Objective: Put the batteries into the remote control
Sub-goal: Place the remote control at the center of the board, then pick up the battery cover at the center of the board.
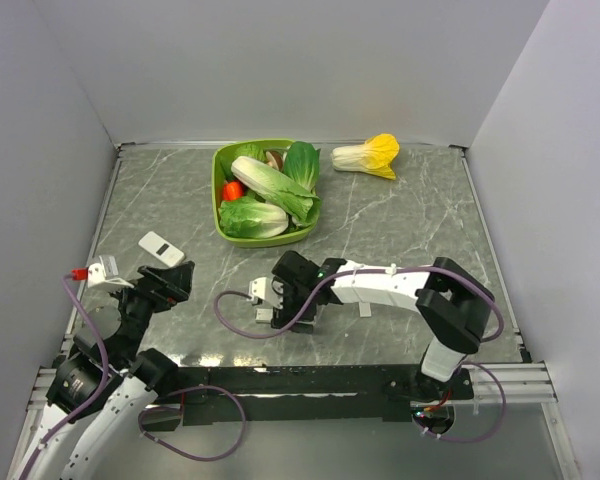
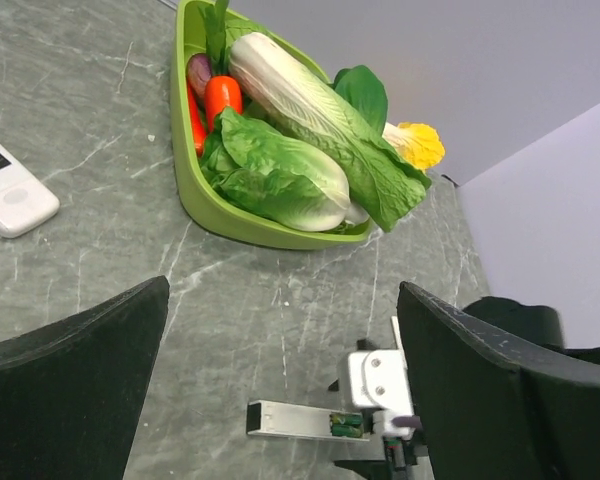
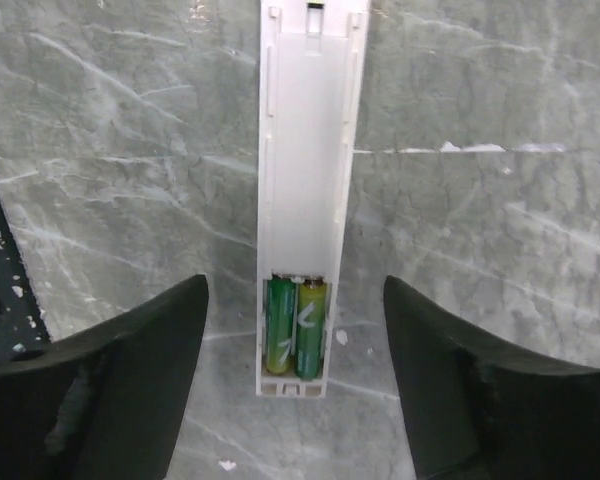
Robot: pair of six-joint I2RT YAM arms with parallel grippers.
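On marble table (image 1: pixel 400 230), front half: remote control (image 3: pixel 305 150) lying back-up, compartment open, both batteries (image 3: pixel 296 340) seated side by side at end nearest right wrist cam. Right gripper (image 3: pixel 295 285) straddling that end, jaws spread well apart, fingers (image 3: pixel 130 380) clear of casing both sides, gripping nothing. Left gripper (image 2: pixel 285 290) off to left, jaws fully wide, empty too, facing green bowl (image 2: pixel 195 190) of veggies. Small white gadget (image 1: pixel 161 247) on table near it.

blocked: green bowl (image 1: pixel 217 190), far centre | passable: marble (image 3: pixel 480 100) flanking remote control (image 3: pixel 305 150)
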